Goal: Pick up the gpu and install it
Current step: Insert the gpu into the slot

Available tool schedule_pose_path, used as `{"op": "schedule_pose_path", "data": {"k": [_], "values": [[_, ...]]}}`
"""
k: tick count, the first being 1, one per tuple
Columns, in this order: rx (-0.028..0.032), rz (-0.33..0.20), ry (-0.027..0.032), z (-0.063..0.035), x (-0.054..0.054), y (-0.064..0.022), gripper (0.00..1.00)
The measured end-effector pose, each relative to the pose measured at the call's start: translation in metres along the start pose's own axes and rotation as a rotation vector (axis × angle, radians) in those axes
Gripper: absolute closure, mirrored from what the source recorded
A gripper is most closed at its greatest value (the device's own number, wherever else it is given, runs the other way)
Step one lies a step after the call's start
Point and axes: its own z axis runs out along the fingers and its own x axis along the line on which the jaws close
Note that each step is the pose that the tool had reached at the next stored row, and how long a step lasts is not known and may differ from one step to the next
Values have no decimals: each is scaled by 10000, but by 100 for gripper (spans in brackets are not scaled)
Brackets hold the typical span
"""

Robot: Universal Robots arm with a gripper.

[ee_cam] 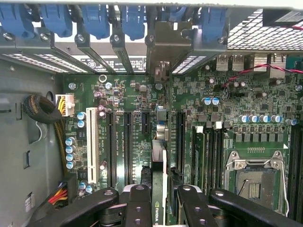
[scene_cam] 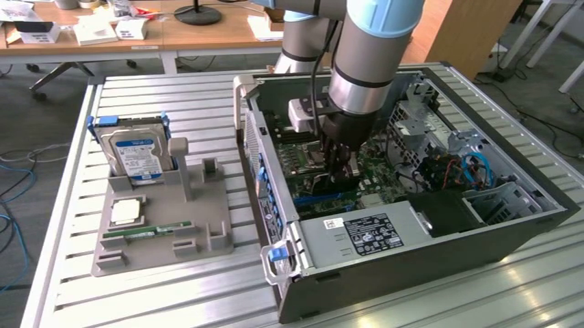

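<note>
The open computer case (scene_cam: pixel 511 225) lies on its side on the slatted table. My gripper (scene_cam: pixel 334 171) reaches down into it over the green motherboard (scene_cam: pixel 379 179) and is shut on the gpu (scene_cam: pixel 321 184), a dark card held on edge. In the wrist view the black fingers (ee_cam: pixel 137 208) clamp the gpu (ee_cam: pixel 159 165) from both sides. The card runs edge-on between two long black expansion slots (ee_cam: pixel 129 142), its metal bracket (ee_cam: pixel 163 47) up against the rear slot openings. Whether the card's edge is seated in a slot is hidden.
A grey parts holder (scene_cam: pixel 210 205) on the exterior view's left carries a silver hard drive with a blue label (scene_cam: pixel 135 154), a narrow green memory stick (scene_cam: pixel 146 232) and a square chip (scene_cam: pixel 126 210). Inside the case are the power supply (scene_cam: pixel 365 236), blue slot latches (ee_cam: pixel 94 21) and the processor socket (ee_cam: pixel 253 182).
</note>
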Motion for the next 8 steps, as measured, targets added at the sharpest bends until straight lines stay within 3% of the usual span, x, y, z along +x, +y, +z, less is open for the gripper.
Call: {"op": "schedule_pose_path", "data": {"k": [8], "values": [[15,-3,-2,1,0,29,74]]}}
